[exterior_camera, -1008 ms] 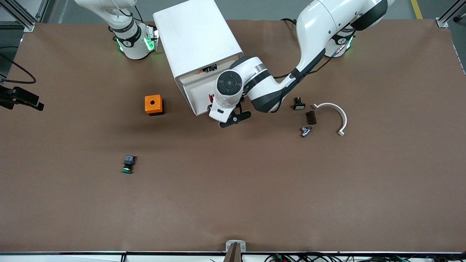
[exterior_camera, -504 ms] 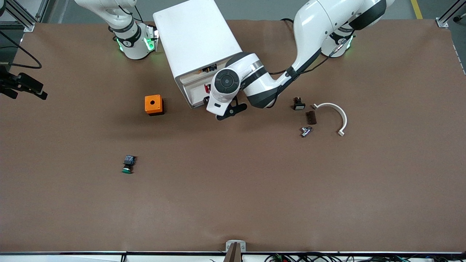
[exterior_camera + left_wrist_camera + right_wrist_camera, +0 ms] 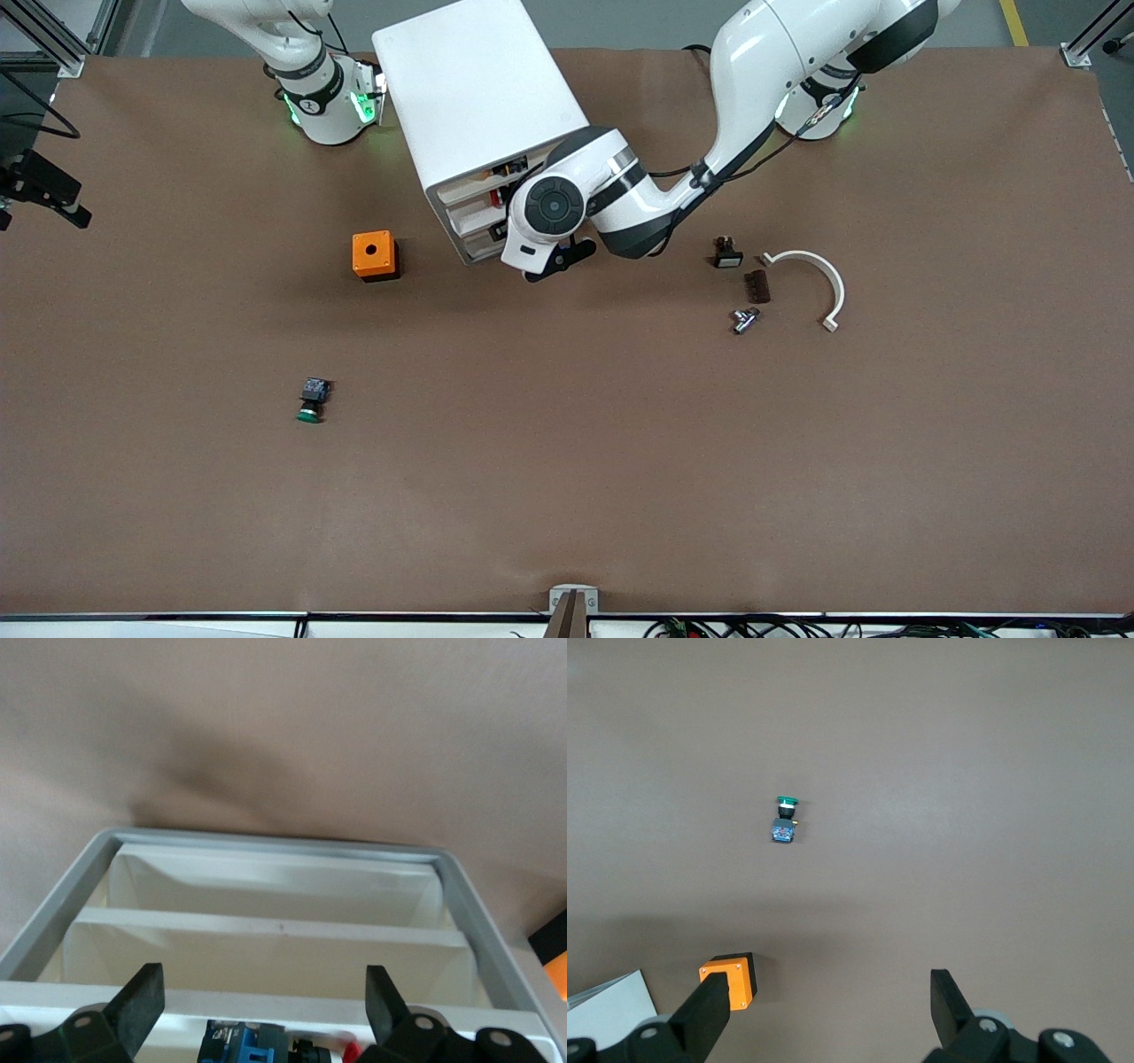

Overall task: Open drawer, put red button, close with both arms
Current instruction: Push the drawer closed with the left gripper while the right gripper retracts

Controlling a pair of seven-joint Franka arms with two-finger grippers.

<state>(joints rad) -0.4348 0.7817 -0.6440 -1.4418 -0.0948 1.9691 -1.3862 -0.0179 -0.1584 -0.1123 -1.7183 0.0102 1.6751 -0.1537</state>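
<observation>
Inside the drawer (image 3: 266, 1010) lies the red button (image 3: 257, 1049), its blue-and-black body showing between my left hand's (image 3: 261, 1010) spread fingers (image 3: 142, 1001), which grip nothing. That hand sits at the front of the white cabinet (image 3: 478, 97). My right hand (image 3: 828, 1010) hangs high with fingers apart and empty, over the worktop (image 3: 567, 443) above the orange box (image 3: 373, 254) and green button (image 3: 311, 400).

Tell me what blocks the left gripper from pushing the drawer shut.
Nothing visible does. The left gripper, open, hovers at the drawer front; the red button already lies inside, below the rim.
</observation>
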